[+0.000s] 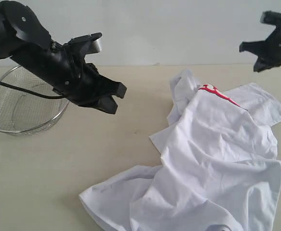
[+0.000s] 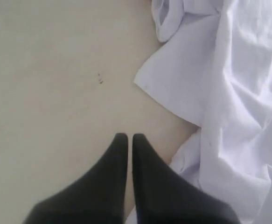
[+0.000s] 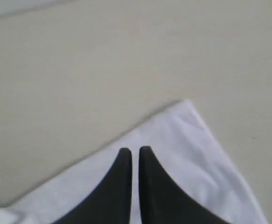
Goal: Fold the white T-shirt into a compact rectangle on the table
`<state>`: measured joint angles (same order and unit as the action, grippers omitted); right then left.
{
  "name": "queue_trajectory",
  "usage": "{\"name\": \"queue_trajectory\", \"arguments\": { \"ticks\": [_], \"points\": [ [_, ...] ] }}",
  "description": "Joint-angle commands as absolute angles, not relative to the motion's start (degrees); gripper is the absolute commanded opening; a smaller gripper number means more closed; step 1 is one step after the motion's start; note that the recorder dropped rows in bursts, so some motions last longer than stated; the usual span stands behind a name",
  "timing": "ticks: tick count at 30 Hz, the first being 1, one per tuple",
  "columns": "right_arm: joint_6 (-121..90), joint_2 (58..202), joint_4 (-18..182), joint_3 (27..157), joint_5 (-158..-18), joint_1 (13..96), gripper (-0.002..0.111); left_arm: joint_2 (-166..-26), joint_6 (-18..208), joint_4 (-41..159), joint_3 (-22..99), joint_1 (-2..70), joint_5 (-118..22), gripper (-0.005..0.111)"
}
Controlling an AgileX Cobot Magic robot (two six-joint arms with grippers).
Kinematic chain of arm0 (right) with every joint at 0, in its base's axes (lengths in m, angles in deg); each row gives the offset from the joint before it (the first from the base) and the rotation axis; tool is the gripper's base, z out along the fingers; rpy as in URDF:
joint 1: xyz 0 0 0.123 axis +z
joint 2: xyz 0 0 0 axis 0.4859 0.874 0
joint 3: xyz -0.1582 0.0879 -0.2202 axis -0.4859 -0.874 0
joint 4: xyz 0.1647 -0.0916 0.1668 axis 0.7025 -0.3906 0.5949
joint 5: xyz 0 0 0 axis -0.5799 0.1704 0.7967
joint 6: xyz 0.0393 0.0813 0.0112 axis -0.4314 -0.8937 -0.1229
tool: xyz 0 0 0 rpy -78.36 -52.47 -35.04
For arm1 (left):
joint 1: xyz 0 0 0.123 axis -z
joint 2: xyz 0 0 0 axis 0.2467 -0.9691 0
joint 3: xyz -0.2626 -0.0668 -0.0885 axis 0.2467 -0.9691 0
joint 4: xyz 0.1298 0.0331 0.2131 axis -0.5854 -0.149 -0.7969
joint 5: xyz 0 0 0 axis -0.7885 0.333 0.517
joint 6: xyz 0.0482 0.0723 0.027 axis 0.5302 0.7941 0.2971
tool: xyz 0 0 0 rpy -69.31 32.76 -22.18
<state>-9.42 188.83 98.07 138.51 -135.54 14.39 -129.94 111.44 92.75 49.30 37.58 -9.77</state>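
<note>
L hand [image 1: 117, 100] & R hand [image 1: 250, 57] both aloft, closed tight, empty.

White T-shirt [image 1: 217, 159]: thin soft cloth, matt, heavily creased; red print [image 1: 217, 93] flat on the fabric. Table [image 1: 48, 168]: smooth matt beige top, a few tiny dark specks. Strainer basket [image 1: 20, 103]: fine metal wire mesh, shiny metal rim. Left gripper [image 2: 129, 137] and right gripper [image 3: 135, 150]: black, smooth, matt, plastic-looking. Left arm housing [image 1: 34, 53]: black, slight sheen. Cable [image 1: 15, 89]: black, smooth.
</note>
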Motion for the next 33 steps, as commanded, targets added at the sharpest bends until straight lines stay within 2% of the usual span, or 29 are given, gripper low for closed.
{"name": "queue_trajectory", "arguments": {
  "ticks": [1, 3, 4, 5, 7, 8, 9, 10, 13, 15, 20, 27, 33],
  "points": [
    [3.28, 186.42, 117.58, 138.78, -141.81, 14.45, 0.0, -135.03, 113.66, 95.96, 53.67, 37.47, -9.67, 0.005],
    [8.3, 186.42, 121.02, 138.78, -145.55, 16.31, 0.004, -139.57, 114.03, 96.69, 57.98, 37.47, -8.25, 0.018],
    [9.6, 186.42, 120.77, 138.78, -147.01, 17.7, 0.015, -142.27, 116.21, 99.0, 60.8, 37.47, -7.17, 0.032],
    [9.61, 186.42, 120.77, 138.78, -147.15, 18.52, 0.024, -143.59, 118.42, 100.64, 62.62, 37.47, -6.71, 0.041],
    [9.61, 186.42, 120.88, 138.78, -147.84, 21.24, 0.055, -147.07, 122.9, 106.63, 66.74, 37.47, -6.98, 0.063],
    [9.61, 186.42, 121.0, 138.78, -147.88, 22.71, 0.067, -148.45, 123.02, 108.38, 68.68, 37.36, -7.1, 0.063],
    [9.61, 186.42, 121.0, 138.78, -148.01, 23.6, 0.071, -149.58, 123.02, 109.27, 70.32, 37.36, -6.98, 0.062],
    [9.61, 186.42, 121.0, 138.78, -148.0, 24.47, 0.07, -150.76, 123.02, 109.7, 71.88, 37.36, -6.58, 0.061],
    [9.61, 186.42, 119.23, 138.78, -147.22, 28.25, 0.055, -155.05, 123.02, 111.89, 76.07, 37.36, -4.57, 0.06],
    [8.38, 186.42, 115.05, 138.78, -145.9, 29.94, 0.05, -155.17, 123.02, 111.63, 76.07, 37.36, -4.3, 0.06],
    [0.83, 186.42, 100.47, 138.78, -143.87, 33.05, 0.05, -154.33, 123.02, 108.5, 76.07, 37.05, 1.1, 0.06],
    [-1.15, 185.17, 99.63, 138.78, -145.48, 33.05, 0.05, -153.59, 111.37, 93.96, 76.07, 36.62, 2.84, 0.06],
    [-2.77, 186.46, 97.48, 138.78, -146.8, 33.69, 0.05, -153.59, 107.38, 90.77, 76.07, 36.62, 3.23, 0.06]
  ]
}}
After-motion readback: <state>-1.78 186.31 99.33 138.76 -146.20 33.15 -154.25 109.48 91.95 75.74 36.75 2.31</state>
